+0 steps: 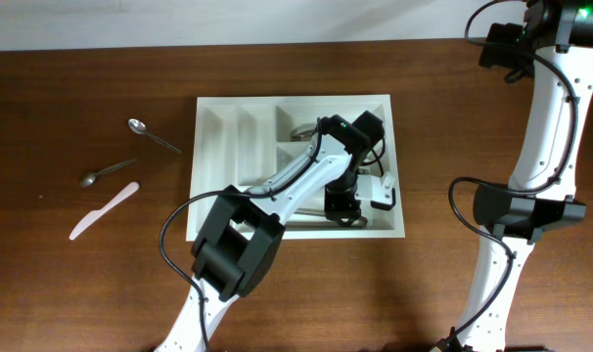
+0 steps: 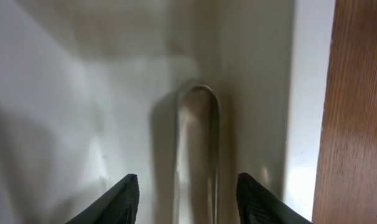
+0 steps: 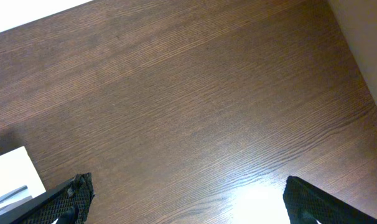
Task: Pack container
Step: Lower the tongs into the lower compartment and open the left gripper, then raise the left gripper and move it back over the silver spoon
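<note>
- Left gripper [image 2: 187, 190]: the fingers [image 2: 121, 200] are half open and closing inside the tray and grip nothing yet.
- Metal handle [image 2: 198, 134]: it lies flat on the tray floor between the two fingers. Its rounded end points away from the wrist camera. The rest of the piece is out of frame, so it cannot be identified as a spoon, fork or knife.
- Tray [image 1: 277, 99]: it sits at the middle of the table, long sides running left to right. The left arm reaches over it from the near edge. The gripper is down in the wide compartment at the near right corner, close to the tray's right wall [image 2: 307, 93].
- Far wide compartment: the overhead view shows a metal glint [image 1: 301, 131] here. This is probably another piece already stowed, but the arm hides most of it.
- Narrow compartments on the left side of the tray: no contents are visible.
- Table, left of the tray and well apart from it: one spoon [image 1: 152, 134], a second spoon [image 1: 106, 173] and a pale plastic knife [image 1: 104, 210]. None of these is packed yet.
- Right gripper [image 3: 185, 200]: it hangs over bare wood at the far right of the table, fingers spread wide and empty.
- Progress, as a judgement: packing is partly done. At least one piece is in the tray, and three are left to collect and place.
</note>
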Motion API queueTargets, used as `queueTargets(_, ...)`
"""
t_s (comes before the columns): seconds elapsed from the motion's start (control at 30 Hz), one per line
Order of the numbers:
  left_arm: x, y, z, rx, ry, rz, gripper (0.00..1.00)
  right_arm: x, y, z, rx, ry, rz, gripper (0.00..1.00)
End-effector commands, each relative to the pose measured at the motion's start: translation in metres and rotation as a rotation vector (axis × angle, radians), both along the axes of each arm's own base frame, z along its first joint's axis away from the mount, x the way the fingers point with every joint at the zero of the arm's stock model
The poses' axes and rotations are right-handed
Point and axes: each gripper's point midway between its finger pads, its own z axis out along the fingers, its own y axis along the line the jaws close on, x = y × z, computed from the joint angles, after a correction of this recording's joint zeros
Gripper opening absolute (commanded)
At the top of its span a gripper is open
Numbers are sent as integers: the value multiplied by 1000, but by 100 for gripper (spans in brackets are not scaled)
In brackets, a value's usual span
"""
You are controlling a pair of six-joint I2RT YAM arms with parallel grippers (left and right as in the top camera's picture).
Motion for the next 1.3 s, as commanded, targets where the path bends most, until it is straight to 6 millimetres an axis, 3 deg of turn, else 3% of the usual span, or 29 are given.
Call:
queueTargets(0.0,5,-11,13,-41,-25,-9,52,-8,1,23,-9,-46,5,99)
queueTargets(0.33,14,-14,44,-52,-65,-8,50,-8,1,23,-10,-47,5,99)
queueTargets(0.5,33,-14,82,-68,-167,4,50,-8,1,23,-10,-47,5,99)
queueTargets(0.6,58,-2,111,-60,-287,69,50,-8,1,23,-9,-47,5,99)
queueTargets(0.77,109,50,156,-13,-472,272,48,-8,1,23,-10,-47,5,99)
queueTargets(0.87,138,89,170,-2,-521,439,48,-8,1,23,-10,-47,5,99)
queueTargets(1.1,190,194,175,-3,-498,1025,54,-8,1,23,-10,-47,5,99)
queueTargets(1.27,202,267,173,-9,-429,1452,54,-8,1,23,-10,-47,5,99)
